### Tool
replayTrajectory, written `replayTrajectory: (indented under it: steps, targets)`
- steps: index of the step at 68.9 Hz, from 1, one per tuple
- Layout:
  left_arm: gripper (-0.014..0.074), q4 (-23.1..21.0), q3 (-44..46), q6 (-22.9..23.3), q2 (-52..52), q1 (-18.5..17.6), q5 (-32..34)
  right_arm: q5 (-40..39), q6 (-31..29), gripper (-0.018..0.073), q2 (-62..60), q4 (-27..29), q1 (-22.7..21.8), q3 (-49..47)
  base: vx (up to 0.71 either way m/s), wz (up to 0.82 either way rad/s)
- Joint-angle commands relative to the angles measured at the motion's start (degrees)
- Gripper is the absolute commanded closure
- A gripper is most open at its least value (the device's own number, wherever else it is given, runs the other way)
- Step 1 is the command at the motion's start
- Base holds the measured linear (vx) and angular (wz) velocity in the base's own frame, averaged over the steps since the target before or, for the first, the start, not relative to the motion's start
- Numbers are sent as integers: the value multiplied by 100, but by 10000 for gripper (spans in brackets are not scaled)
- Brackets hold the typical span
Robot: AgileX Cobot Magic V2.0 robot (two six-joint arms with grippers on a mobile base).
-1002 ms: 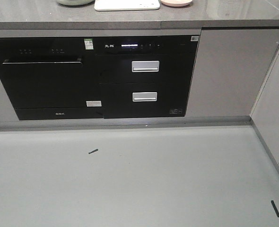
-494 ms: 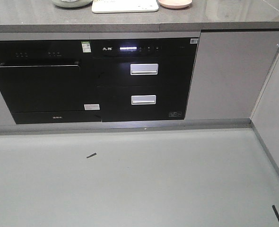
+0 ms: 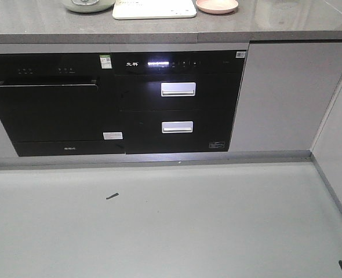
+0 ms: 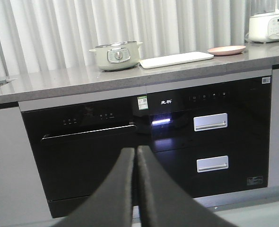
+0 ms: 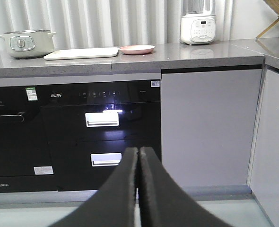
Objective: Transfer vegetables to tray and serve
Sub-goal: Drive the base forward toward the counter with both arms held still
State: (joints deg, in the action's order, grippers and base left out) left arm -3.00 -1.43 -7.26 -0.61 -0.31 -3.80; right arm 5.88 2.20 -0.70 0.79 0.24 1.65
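Observation:
The cream-white tray (image 3: pixel 153 8) lies flat on the grey countertop, also in the left wrist view (image 4: pixel 176 59) and the right wrist view (image 5: pixel 82 53). No vegetables show in any view. My left gripper (image 4: pixel 135 149) is shut, its two dark fingers pressed together with nothing between them, well short of the counter front. My right gripper (image 5: pixel 139 148) is shut and empty too, at about drawer height. Neither gripper appears in the front view.
A round pink plate (image 3: pixel 217 6) sits just right of the tray, a pale green pot (image 4: pixel 116 55) to its left. A white blender (image 5: pixel 198 23) stands further right. Below are black built-in appliances (image 3: pixel 177 98). Grey cabinets (image 3: pixel 333 145) turn a corner at right. Grey floor lies between me and the counter.
The counter front has slid lower in the front view and more of the countertop, tray and plate shows. The floor marks have drifted toward the bottom edge.

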Motion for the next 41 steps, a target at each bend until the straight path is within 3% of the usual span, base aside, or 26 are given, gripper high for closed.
replayTrajectory:
  steps: [1, 41]
  targets:
    - [603, -14, -59, 0, -91, 11, 380, -433, -27, 563, -15, -24, -27, 38, 8, 3]
    - [603, -14, -59, 0, -91, 11, 380, -433, -27, 563, -15, -24, -27, 38, 9, 1]
